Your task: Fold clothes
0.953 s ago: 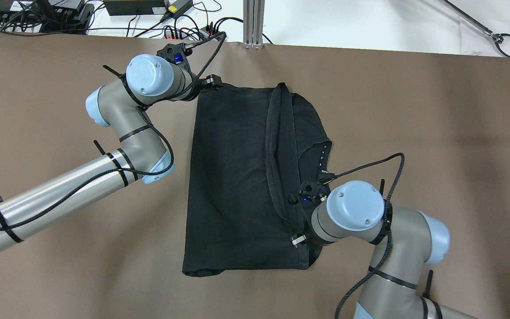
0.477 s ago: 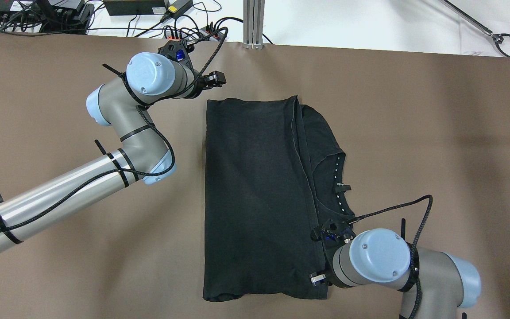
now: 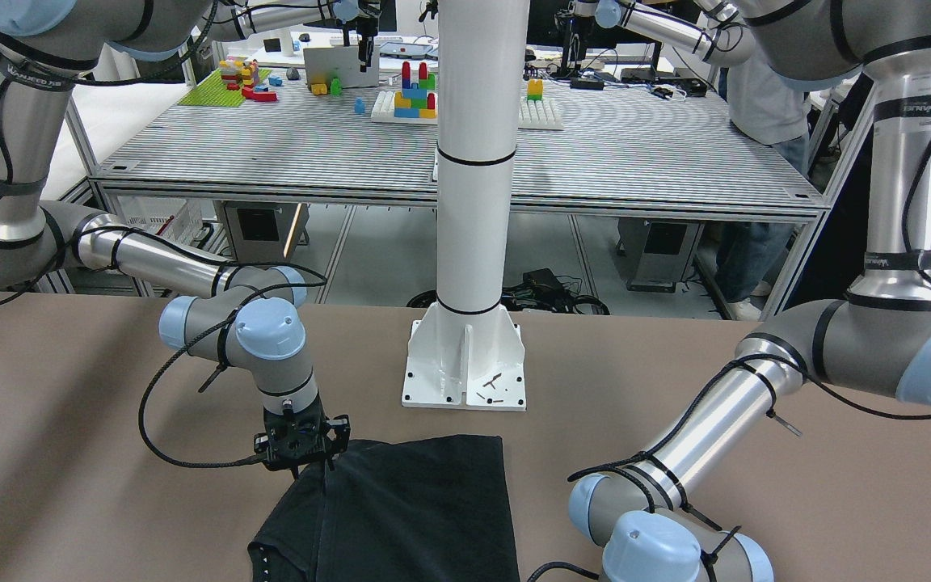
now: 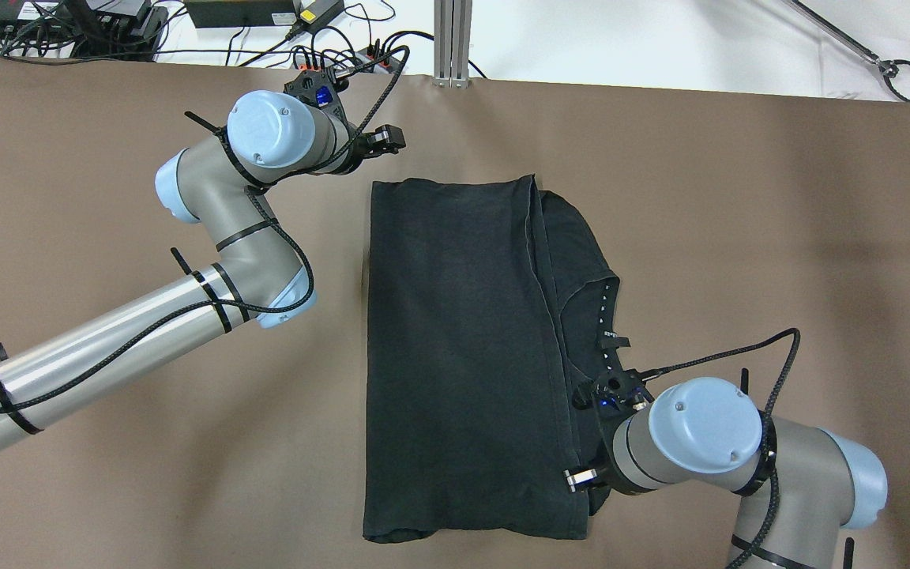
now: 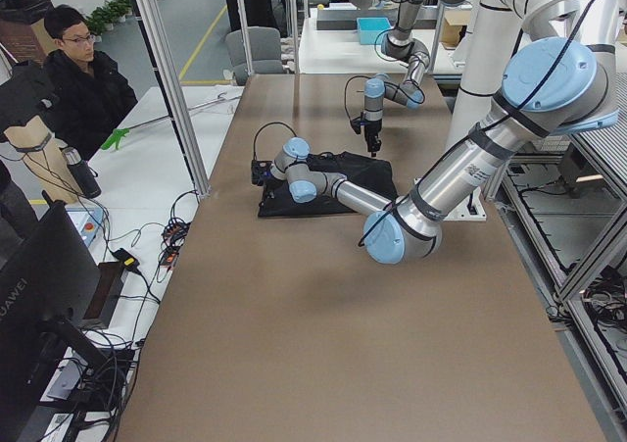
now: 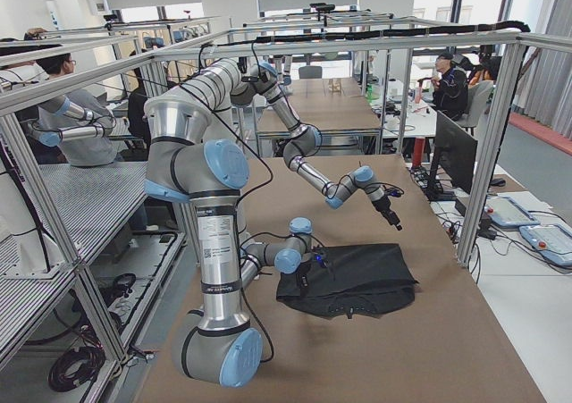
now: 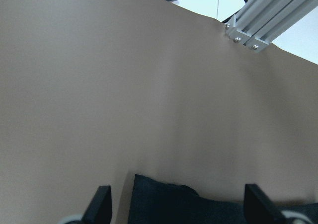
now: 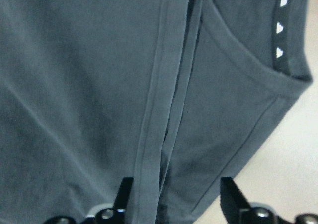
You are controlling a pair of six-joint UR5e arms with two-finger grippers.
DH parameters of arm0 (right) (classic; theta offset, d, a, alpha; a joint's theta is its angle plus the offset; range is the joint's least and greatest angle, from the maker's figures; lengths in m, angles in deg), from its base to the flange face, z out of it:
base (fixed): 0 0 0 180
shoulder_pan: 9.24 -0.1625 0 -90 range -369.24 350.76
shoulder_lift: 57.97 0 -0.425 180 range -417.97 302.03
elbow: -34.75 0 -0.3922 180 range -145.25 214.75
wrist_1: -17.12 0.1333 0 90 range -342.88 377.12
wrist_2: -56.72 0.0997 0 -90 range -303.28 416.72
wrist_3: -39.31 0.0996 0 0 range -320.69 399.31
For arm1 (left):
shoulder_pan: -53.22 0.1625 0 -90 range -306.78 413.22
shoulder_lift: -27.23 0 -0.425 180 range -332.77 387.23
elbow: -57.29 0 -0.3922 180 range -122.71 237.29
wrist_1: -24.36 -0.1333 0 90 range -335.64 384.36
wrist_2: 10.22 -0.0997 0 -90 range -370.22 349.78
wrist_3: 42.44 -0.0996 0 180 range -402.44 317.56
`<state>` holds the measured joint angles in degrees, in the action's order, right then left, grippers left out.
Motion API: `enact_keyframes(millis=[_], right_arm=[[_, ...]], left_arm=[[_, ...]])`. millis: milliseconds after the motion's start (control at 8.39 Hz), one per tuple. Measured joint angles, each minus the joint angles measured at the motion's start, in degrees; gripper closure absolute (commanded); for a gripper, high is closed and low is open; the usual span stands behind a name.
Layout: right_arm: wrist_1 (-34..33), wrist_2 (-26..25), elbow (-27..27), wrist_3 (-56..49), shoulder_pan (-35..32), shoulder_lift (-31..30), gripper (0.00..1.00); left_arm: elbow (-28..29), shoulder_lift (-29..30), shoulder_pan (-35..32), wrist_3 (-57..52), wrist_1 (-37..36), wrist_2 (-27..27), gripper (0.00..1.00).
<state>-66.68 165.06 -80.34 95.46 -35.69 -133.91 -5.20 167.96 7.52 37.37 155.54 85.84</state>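
Two end effectors, both spread. The left end effector [image 4: 382, 142] hangs wide and empty over the desk [image 4: 739, 237], just off the far-left corner of the black garment [image 4: 455, 332], which lies folded flat mid-desk. At its near-right corner, the right end effector [image 8: 176, 200] straddles the stitched hem, fingers apart; whether they touch the fabric is hard to tell.

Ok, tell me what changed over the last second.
The left pincer stayed open and still near the black garment's far corner. The lifted fold dropped flat and the garment slid toward the robot's right. The right pincer drew back toward the robot along the hem, open over it. The brown table cloth stayed put.
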Motion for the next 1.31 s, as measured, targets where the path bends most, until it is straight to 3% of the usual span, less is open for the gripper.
enact_keyframes(millis=[119, 596, 953, 1311], right_arm=[[0.0, -0.2, 2.6, -1.4, -2.0, 2.7, 0.05], [0.8, -0.6, 22.5, -9.3, -10.8, 18.6, 0.05], [8.1, -0.7, 36.4, -11.9, -14.2, 24.8, 0.05], [10.9, 1.9, 39.9, -18.8, -19.3, 24.2, 0.05]], left_arm=[[0.0, 0.0, -0.1, 0.0, 0.0, 0.1, 0.06], [-4.1, -3.8, -0.3, 0.0, -0.1, 0.4, 0.06], [-6.4, -6.2, -0.4, -0.1, -0.1, 0.4, 0.06], [-6.6, -6.4, -0.6, -0.3, -0.2, 0.4, 0.06]])
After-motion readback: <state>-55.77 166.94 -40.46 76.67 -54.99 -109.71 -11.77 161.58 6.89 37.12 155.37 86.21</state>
